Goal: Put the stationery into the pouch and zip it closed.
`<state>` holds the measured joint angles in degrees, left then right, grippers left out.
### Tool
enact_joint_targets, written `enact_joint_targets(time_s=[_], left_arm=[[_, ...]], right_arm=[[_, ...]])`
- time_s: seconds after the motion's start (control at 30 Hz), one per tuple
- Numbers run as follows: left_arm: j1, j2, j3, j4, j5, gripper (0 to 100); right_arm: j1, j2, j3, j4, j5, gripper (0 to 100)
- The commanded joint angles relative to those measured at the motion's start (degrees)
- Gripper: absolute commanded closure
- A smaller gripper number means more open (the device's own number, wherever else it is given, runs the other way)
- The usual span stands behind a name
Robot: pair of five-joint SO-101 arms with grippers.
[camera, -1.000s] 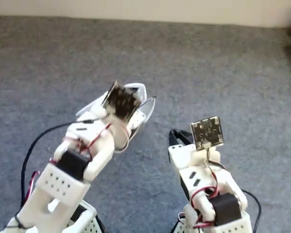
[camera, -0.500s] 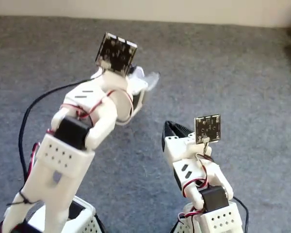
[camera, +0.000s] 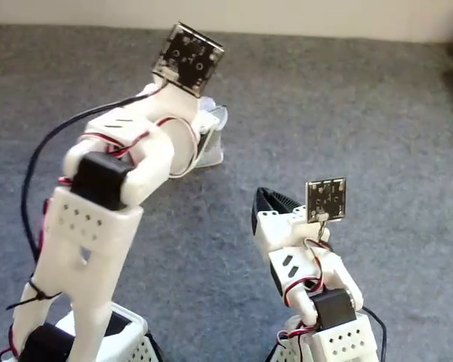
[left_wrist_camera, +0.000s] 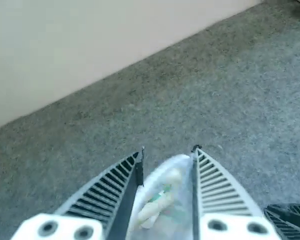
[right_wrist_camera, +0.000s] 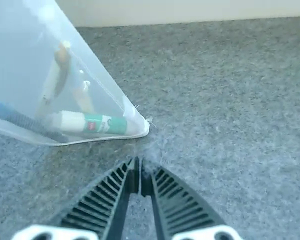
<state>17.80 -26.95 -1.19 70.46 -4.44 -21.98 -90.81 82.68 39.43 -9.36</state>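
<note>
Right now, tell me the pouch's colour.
The pouch is clear, see-through plastic; the right wrist view shows it best.

The carpet (camera: 362,113) is a mottled grey, flecked lighter and darker; the wall (left_wrist_camera: 65,45) is a plain cream; the left arm (camera: 121,173) and right arm (camera: 306,260) are white shells with black motor blocks, both strung with red and black wires; the board (camera: 187,59) on the left wrist is dark, dotted with pale specks; the left gripper (left_wrist_camera: 168,151) and right gripper (right_wrist_camera: 139,162) show black ribbed faces on white bodies; the pouch (right_wrist_camera: 35,60) is clear with a milky sheen; through it I see a white pen (right_wrist_camera: 92,124) with a green band and a red mark, a tan stick (right_wrist_camera: 57,70), and something dark blue (right_wrist_camera: 10,119).
</note>
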Motion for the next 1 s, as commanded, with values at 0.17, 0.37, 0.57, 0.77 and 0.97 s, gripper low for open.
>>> enact_joint_targets(time_s=[0.17,0.37,0.57,0.77,0.97], left_arm=[[-0.4,-0.31,-10.77,11.6,-0.18,77],[-4.09,-0.4,-10.59,16.97,-0.62,77],[-12.88,-0.22,-10.24,21.89,-7.38,77],[-19.47,-0.22,-6.64,27.08,-11.43,77],[-26.59,-0.31,1.71,26.9,-11.43,77]], right_arm=[[-13.14,-0.31,-0.57,-7.34,-0.35,99.5],[-14.2,-0.31,1.98,-9.45,-0.35,99.5],[-9.54,-0.31,2.42,-2.59,-0.35,99.5],[-8.04,-0.31,0.75,7.96,2.99,94.7],[-8.04,0.13,-11.65,23.6,4.13,87.2]])
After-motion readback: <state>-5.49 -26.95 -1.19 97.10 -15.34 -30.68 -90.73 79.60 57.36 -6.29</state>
